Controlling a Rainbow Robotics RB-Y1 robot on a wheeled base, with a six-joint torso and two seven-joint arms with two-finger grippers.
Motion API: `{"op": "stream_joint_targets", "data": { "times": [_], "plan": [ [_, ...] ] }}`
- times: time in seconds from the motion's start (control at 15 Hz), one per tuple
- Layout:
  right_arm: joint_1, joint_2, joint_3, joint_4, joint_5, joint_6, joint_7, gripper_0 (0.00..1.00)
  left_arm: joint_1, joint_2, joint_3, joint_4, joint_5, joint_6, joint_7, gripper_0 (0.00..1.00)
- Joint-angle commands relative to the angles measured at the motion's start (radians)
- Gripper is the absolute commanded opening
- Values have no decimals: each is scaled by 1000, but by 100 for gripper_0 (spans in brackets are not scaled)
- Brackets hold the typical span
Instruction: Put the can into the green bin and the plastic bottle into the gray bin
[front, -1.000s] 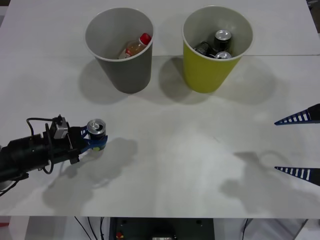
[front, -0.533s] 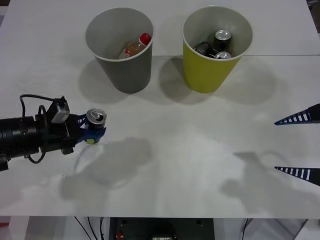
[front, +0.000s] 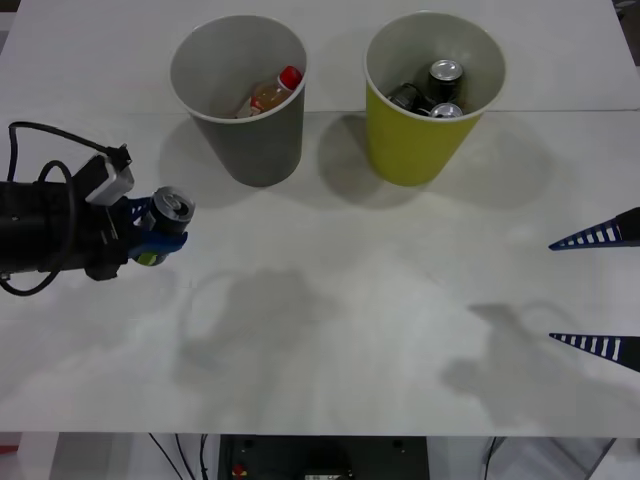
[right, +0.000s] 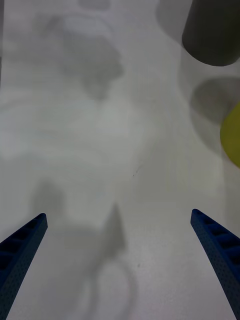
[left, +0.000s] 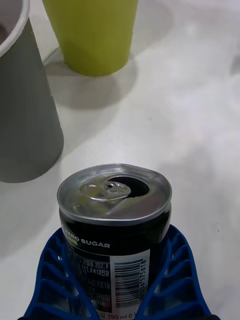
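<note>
The can (front: 171, 209) is being carried higher and further left than half a second ago, clamped upright by the left gripper (front: 152, 236) above the table (front: 330, 330), in front of the gray bin (front: 240, 100). The plastic bottle (front: 272, 92) is lying inside that bin. Three similar cans (front: 430, 88) are being held in the green bin (front: 432, 95). The right gripper (front: 600, 290) is being kept spread wide at the table's right edge.
</note>
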Motion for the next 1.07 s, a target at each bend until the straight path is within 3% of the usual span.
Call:
{"op": "stream_joint_targets", "data": {
  "times": [0.07, 0.53, 0.67, 1.07],
  "plan": [
    [0, 0, 0, 0, 0, 0, 0, 100, -34, -12, 19, -132, -115, -104, 170, 0],
    [0, 0, 0, 0, 0, 0, 0, 100, -333, -96, -12, -175, -190, -408, 481, 0],
    [0, 0, 0, 0, 0, 0, 0, 100, -433, -113, -86, -167, -259, -452, 519, 0],
    [0, 0, 0, 0, 0, 0, 0, 100, -720, -263, -187, 69, -292, -514, 522, 0]
  ]
}}
